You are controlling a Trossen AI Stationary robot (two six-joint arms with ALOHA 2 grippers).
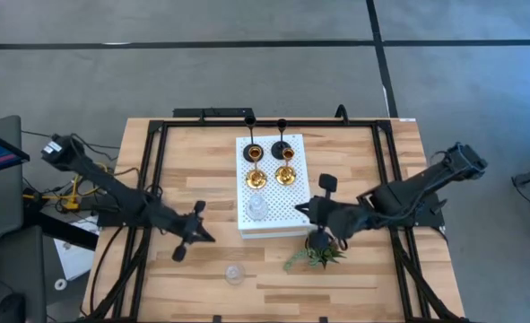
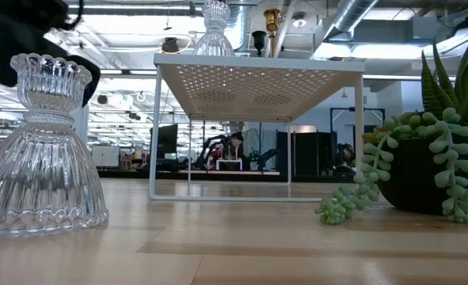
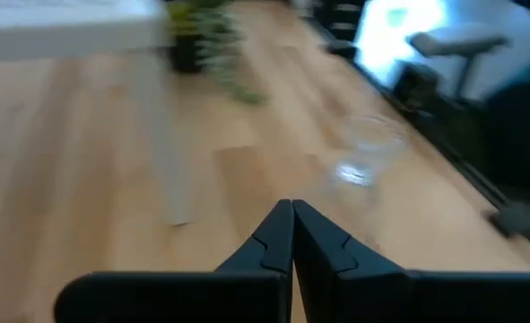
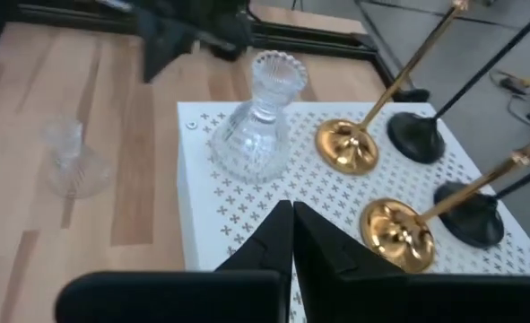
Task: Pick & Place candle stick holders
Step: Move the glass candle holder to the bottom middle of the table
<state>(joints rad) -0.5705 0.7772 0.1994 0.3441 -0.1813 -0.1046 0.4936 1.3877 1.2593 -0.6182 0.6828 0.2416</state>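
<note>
On the white perforated board point(image 1: 293, 199) stand two black holders point(image 1: 255, 150) point(image 1: 282, 145), two gold holders point(image 1: 256, 178) point(image 1: 286, 174) and one clear glass holder point(image 1: 257, 211), all on their round bases. The second clear glass holder point(image 1: 236, 274) stands upright on the table near the front edge; it also shows in the low view point(image 2: 39, 150) and the left wrist view point(image 3: 365, 152). My left gripper point(image 1: 209, 238) is shut and empty, left of the board. My right gripper point(image 1: 302, 208) is shut and empty at the board's right edge.
A small green plant in a dark pot point(image 1: 319, 251) stands just in front of the board's right corner, under my right arm. The board stands on thin white legs point(image 2: 154, 134). Black frame rails point(image 1: 153, 161) run along the table's sides.
</note>
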